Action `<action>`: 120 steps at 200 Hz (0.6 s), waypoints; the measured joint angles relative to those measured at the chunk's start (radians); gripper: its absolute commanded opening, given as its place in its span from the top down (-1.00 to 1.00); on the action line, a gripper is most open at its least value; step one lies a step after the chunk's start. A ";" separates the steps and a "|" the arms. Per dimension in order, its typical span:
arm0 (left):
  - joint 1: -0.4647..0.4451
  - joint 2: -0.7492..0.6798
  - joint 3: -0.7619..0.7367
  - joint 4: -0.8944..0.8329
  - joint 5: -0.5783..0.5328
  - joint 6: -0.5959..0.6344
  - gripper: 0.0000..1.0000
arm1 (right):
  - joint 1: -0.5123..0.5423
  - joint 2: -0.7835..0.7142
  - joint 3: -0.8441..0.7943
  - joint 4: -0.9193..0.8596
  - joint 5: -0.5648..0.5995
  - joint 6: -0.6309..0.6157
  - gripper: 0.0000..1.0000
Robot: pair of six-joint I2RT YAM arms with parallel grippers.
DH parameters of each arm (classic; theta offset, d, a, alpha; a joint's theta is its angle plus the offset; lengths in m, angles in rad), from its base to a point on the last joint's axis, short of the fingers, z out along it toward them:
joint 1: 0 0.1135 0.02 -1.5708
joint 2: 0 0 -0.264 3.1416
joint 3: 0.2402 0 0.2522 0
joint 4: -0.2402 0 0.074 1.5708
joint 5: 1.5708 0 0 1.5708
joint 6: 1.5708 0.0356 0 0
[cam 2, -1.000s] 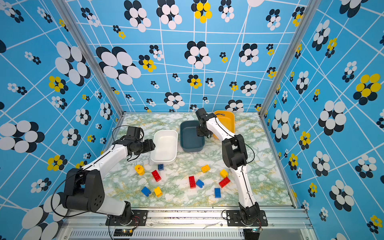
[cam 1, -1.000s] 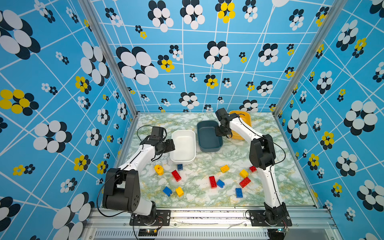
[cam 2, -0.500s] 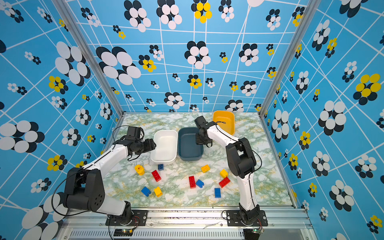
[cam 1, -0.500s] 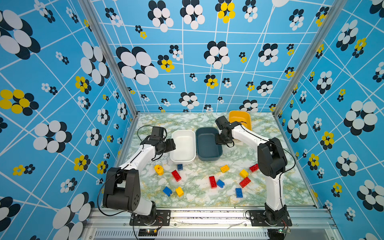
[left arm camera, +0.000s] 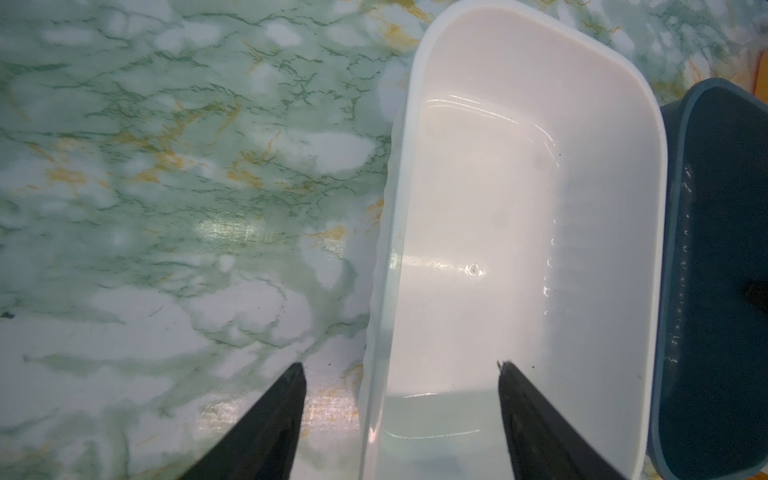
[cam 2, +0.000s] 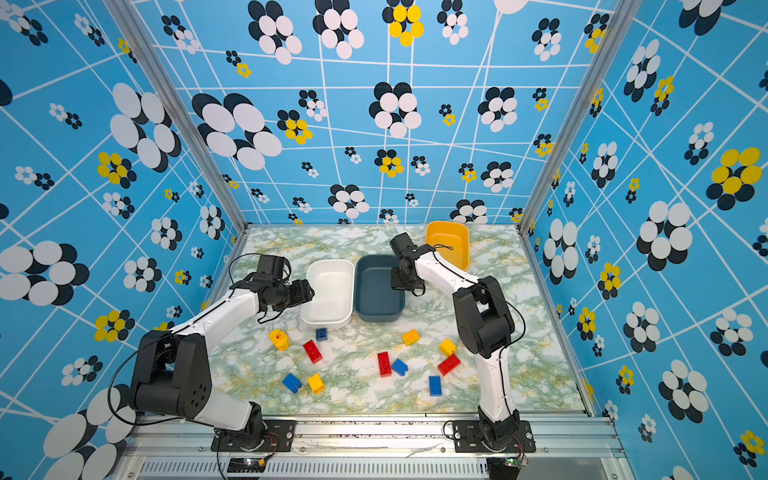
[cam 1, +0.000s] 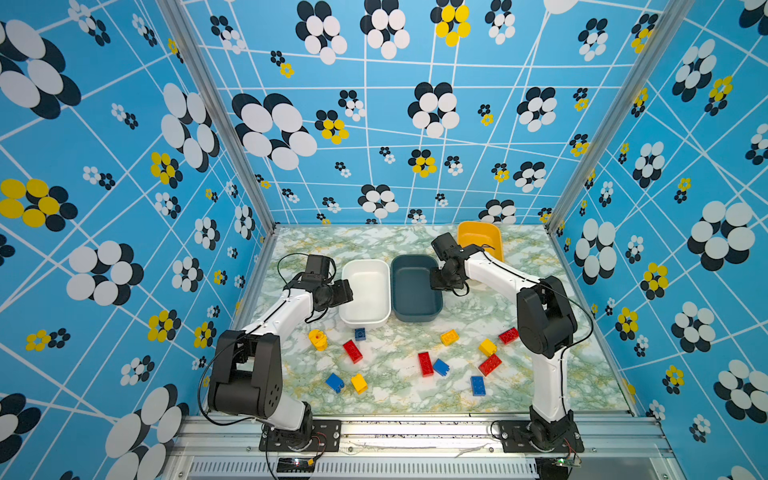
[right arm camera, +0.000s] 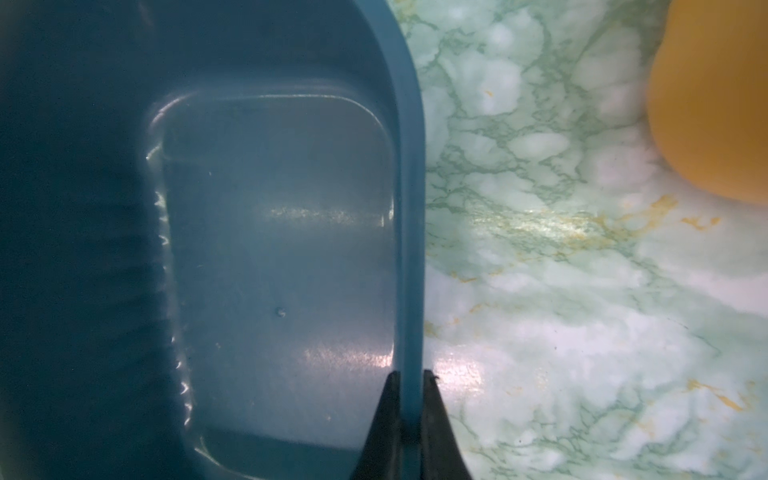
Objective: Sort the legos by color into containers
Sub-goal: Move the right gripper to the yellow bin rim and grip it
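Right gripper (right arm camera: 411, 374) pinches the slate tub (right arm camera: 274, 257) by its rim.

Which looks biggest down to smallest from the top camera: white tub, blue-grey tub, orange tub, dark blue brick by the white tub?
1. White tub and blue-grey tub: alike.
2. Orange tub: looks smaller, but farther back and partly behind the right arm, so unsure.
3. Dark blue brick: smallest.

No word, number or brand mark can be read in any view. The legos (cam 1: 352, 351), the containers (cam 1: 365, 322) and the arms (cam 1: 286, 311) show no legible writing; the walls (cam 1: 124, 166) carry only flowers and lines.
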 measured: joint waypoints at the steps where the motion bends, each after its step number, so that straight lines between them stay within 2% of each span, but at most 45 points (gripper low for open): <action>1: 0.000 0.000 0.000 0.000 0.000 0.000 -0.50 | 0.000 0.000 0.000 0.000 0.000 0.000 0.59; 20: 0.000 -0.001 0.000 0.000 0.000 0.000 -0.50 | 0.000 0.000 -0.001 -0.006 0.000 0.001 0.29; 64: 0.000 -0.020 0.000 -0.001 -0.007 0.000 -0.50 | -0.029 -0.031 0.000 -0.026 0.004 -0.016 -0.02; 85: 0.000 -0.040 0.000 -0.001 -0.008 0.000 -0.51 | -0.087 -0.063 0.008 -0.037 0.007 -0.027 -0.17; 120: 0.000 -0.064 -0.003 0.001 -0.008 -0.001 -0.54 | -0.248 -0.077 0.060 -0.043 0.027 -0.066 -0.31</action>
